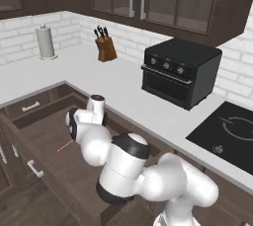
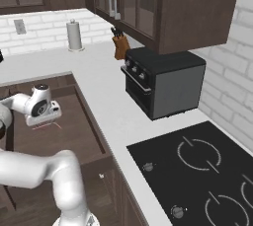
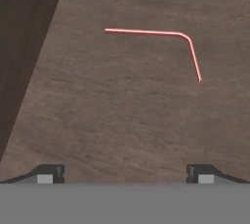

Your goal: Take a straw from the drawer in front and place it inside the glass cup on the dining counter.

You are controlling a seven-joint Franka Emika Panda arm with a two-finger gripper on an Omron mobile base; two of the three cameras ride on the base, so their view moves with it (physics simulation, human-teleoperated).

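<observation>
Claw over the open drawer, straw in its sights!

The gripper (image 3: 125,174) hangs with its jaws spread wide and empty above the drawer (image 1: 49,141), and the straw (image 3: 161,34) lies flat on the drawer's wooden floor, apart from the fingertips. It's thin and bent near one end, so I'd judge it feather-light and prone to roll or slip; the long straight run looks the best place to pinch. Behind the drawer runs a white worktop (image 1: 99,79) carrying a toaster oven (image 1: 180,72), knife block (image 1: 105,47) and paper towel roll (image 1: 45,41).
</observation>
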